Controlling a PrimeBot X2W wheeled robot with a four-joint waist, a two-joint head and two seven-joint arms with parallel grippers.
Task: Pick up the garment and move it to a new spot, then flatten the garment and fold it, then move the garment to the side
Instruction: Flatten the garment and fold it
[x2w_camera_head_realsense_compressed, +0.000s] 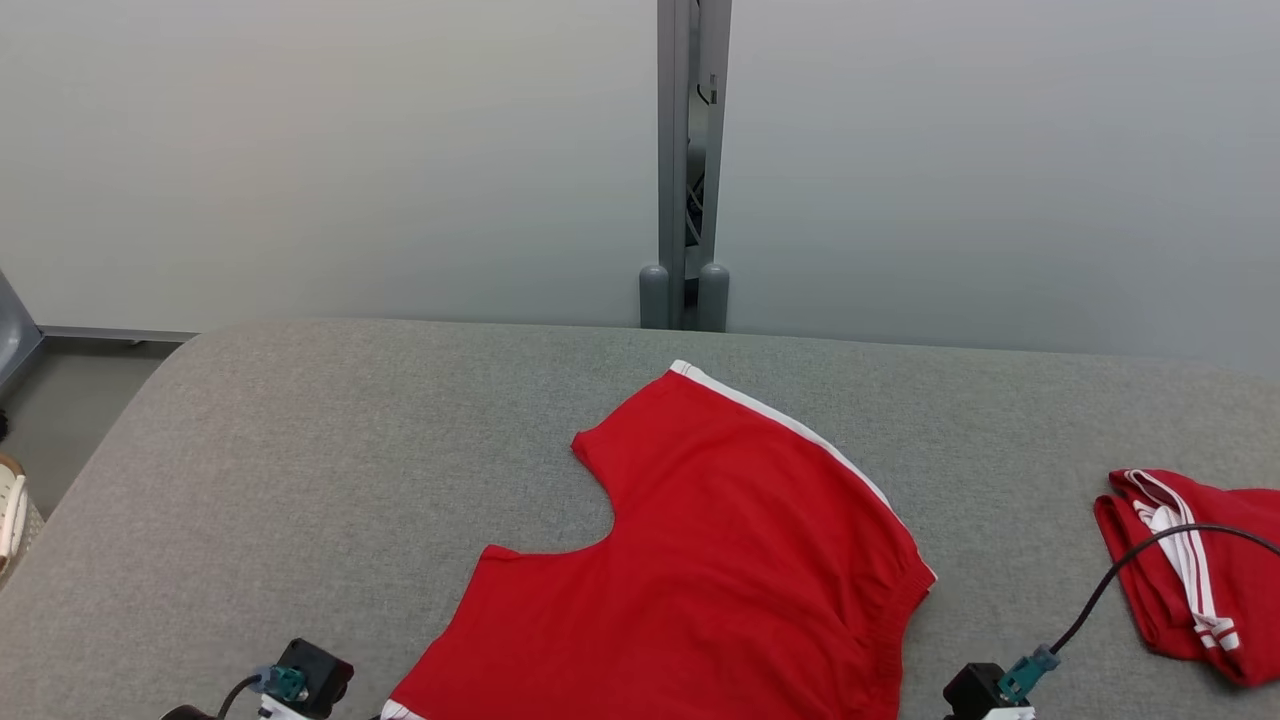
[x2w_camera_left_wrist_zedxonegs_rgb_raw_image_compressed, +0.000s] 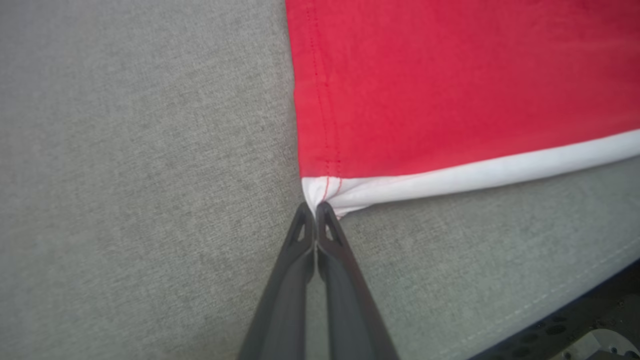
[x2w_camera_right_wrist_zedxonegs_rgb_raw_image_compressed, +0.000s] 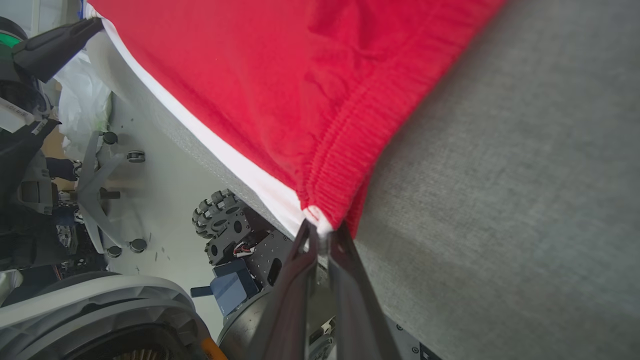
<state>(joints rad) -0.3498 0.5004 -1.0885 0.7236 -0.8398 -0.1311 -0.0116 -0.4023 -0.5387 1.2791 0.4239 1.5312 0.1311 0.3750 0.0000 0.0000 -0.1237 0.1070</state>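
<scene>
The garment (x2w_camera_head_realsense_compressed: 700, 560), red shorts with white side stripes, lies spread on the grey cushioned table (x2w_camera_head_realsense_compressed: 300, 450), its legs pointing to the left. My left gripper (x2w_camera_left_wrist_zedxonegs_rgb_raw_image_compressed: 314, 206) is shut on the garment's (x2w_camera_left_wrist_zedxonegs_rgb_raw_image_compressed: 450, 85) white-striped hem corner near the table's front edge. My right gripper (x2w_camera_right_wrist_zedxonegs_rgb_raw_image_compressed: 322, 231) is shut on the garment's (x2w_camera_right_wrist_zedxonegs_rgb_raw_image_compressed: 280, 75) elastic waistband corner where the white stripe ends, just past the table's front edge. In the head view only the wrist tops show at the bottom, left (x2w_camera_head_realsense_compressed: 300, 685) and right (x2w_camera_head_realsense_compressed: 985, 695).
A second red garment (x2w_camera_head_realsense_compressed: 1190, 565), folded, with white stripes, lies at the table's right side under a black cable (x2w_camera_head_realsense_compressed: 1130, 570). A grey post (x2w_camera_head_realsense_compressed: 690, 160) stands behind the table. The robot's wheeled base (x2w_camera_right_wrist_zedxonegs_rgb_raw_image_compressed: 220, 225) and an office chair base (x2w_camera_right_wrist_zedxonegs_rgb_raw_image_compressed: 100, 175) are below the front edge.
</scene>
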